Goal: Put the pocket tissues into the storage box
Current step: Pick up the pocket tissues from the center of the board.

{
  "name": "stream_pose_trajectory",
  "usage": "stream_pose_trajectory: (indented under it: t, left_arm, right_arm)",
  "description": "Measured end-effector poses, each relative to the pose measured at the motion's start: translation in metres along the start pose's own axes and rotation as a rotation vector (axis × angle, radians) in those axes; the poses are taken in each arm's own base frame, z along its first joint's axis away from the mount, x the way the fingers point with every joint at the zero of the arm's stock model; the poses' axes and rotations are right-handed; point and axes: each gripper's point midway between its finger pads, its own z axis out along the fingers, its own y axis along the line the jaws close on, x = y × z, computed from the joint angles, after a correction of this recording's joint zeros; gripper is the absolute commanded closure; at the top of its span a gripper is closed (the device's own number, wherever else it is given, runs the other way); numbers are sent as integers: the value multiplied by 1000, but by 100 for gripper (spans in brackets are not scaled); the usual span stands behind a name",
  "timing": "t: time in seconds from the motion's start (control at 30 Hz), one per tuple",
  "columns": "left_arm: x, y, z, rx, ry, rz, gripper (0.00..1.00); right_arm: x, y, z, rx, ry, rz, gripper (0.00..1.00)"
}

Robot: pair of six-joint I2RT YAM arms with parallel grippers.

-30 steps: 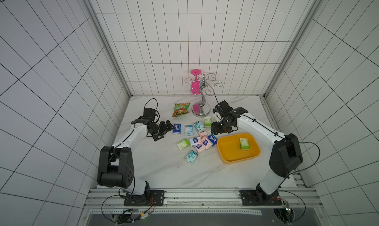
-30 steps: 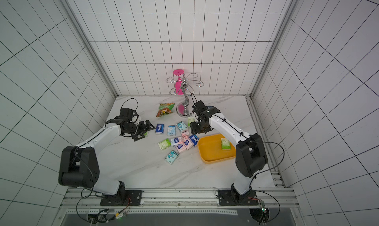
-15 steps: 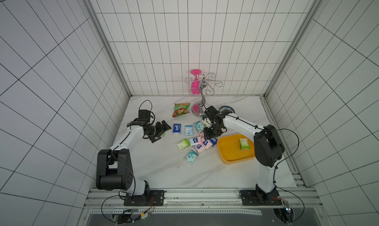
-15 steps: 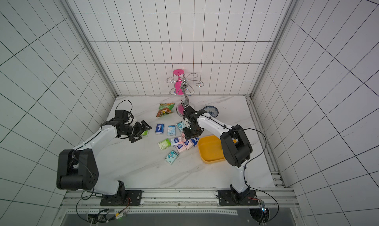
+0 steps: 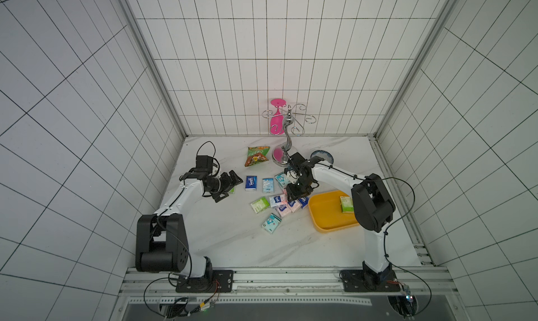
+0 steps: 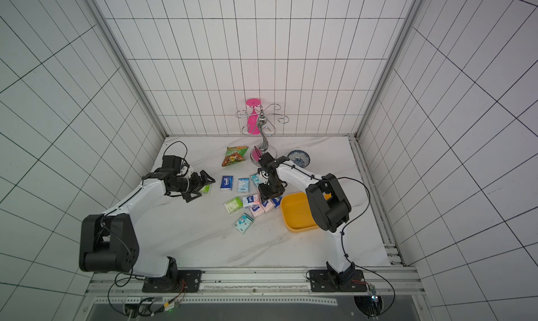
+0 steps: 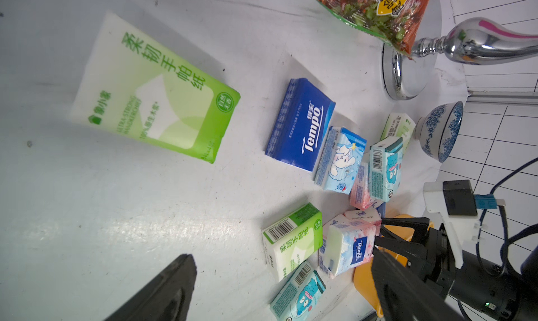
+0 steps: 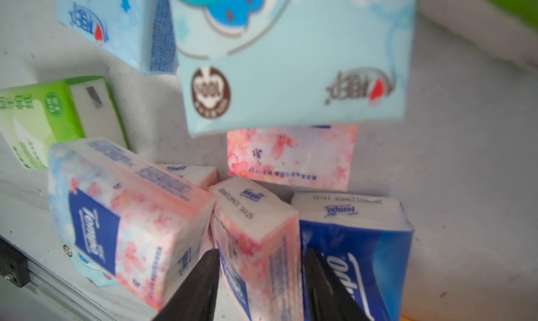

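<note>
Several pocket tissues (image 5: pixel 286 206) lie in a loose cluster mid-table, green-white, dark blue, light blue and pink. My right gripper (image 8: pixel 259 254) is down in that cluster, closing on a pink packet (image 8: pixel 256 226) that stands on edge between a leaning pink packet (image 8: pixel 125 214) and a dark blue one (image 8: pixel 366 246). In both top views this gripper (image 5: pixel 292 200) (image 6: pixel 266 198) is just left of the yellow storage box (image 5: pixel 329 220) (image 6: pixel 297 214), which holds one green packet (image 5: pixel 346 204). My left gripper (image 5: pixel 233 185) (image 7: pixel 282 258) is open and empty, low over the table beside a green-white packet (image 7: pixel 151 95).
A green-orange snack bag (image 5: pixel 256 156) lies toward the back. Beside it stands a chrome hook stand (image 5: pixel 286 147) with a pink glass (image 5: pixel 275 121) hanging from it. A blue-white bowl (image 6: pixel 298 158) sits behind my right arm. Tiled walls enclose three sides.
My right gripper has come forward and down from near the chrome stand into the cluster, and its jaws have narrowed around the pink packet. The left gripper has stayed open and hardly moved.
</note>
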Motion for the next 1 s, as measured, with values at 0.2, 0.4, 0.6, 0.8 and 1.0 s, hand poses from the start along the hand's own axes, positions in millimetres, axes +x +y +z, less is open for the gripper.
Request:
stream_pose_trajectory:
  t: [0.2, 0.4, 0.6, 0.8, 1.0]
  left_arm:
    - [-1, -1, -1, 1, -2, 2, 2]
    - [-1, -2, -1, 2, -3, 2, 3]
    - [-2, -4, -2, -4, -5, 10, 3]
    - [-1, -38, -6, -8, -16, 119, 3]
    - [8, -91, -6, 32, -23, 284, 3]
  right_arm:
    - [1, 5, 3, -29, 7, 5, 81]
    - [0, 7, 2, -40, 7, 4, 85]
    - [2, 5, -4, -26, 3, 7, 86]
    - [9, -1, -35, 24, -20, 13, 86]
    - [14, -17, -92, 58, -115, 58, 86]
